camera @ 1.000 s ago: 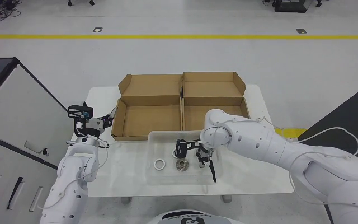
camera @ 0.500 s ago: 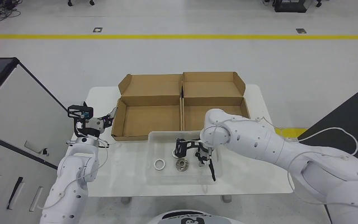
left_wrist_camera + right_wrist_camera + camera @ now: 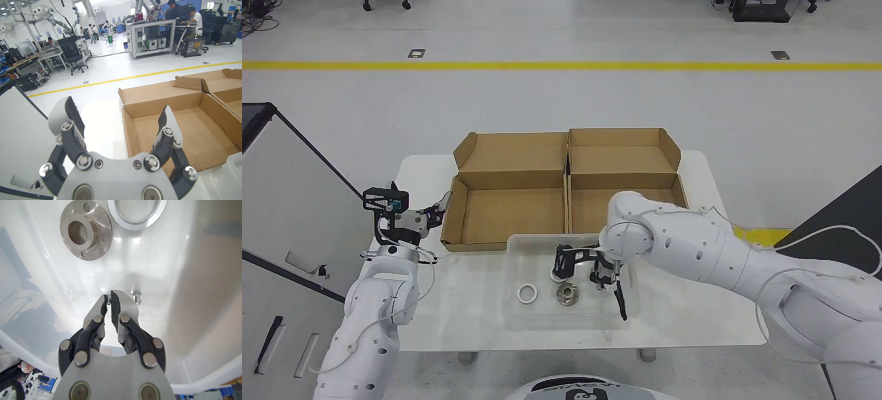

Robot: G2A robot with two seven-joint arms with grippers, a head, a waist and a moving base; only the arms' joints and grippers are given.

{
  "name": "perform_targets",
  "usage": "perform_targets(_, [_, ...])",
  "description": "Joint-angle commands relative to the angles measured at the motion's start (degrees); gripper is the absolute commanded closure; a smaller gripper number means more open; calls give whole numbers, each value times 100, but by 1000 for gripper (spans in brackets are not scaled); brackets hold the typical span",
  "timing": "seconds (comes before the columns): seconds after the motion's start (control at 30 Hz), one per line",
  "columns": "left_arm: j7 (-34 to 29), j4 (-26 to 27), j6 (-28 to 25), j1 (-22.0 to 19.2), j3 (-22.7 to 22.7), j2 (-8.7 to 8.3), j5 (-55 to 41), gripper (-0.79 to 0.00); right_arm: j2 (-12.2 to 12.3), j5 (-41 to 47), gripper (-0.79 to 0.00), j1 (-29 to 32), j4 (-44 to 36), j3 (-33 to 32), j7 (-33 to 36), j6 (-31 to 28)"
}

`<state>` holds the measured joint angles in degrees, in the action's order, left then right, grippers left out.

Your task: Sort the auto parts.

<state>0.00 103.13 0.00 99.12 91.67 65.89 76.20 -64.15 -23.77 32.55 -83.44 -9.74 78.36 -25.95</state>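
right tool low in bin | clamps bolt; shank points toward wrist

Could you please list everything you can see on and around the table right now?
table: one, white, beneath everything.
cardboard boxes: two, brown, open, side by side at the table's far side.
bin: one, clear plastic, in front of the boxes.
flange: one, metallic, in the bin.
rings: two, silver, in the bin beside the flange.
loose bolt: one, silver, on the bin floor.
held bolt: one, silver, between the right fingers.
left end effector: open, beside the left box.
right end effector: shut on the held bolt, inside the bin.
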Motion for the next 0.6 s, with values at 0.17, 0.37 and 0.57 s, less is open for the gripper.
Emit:
perform_targets(0.17, [0, 0, 0, 0, 0, 0, 0, -785, 183, 239, 0, -178, -275, 0, -192, -192])
perform_targets(0.37, [0, 0, 0, 0, 0, 0, 0, -785, 472, 522, 0, -452, -560, 0, -514, -513])
perform_targets(0.57, [0, 0, 0, 0, 0, 0, 0, -785, 886, 780, 0, -691, -739, 0, -901, -900])
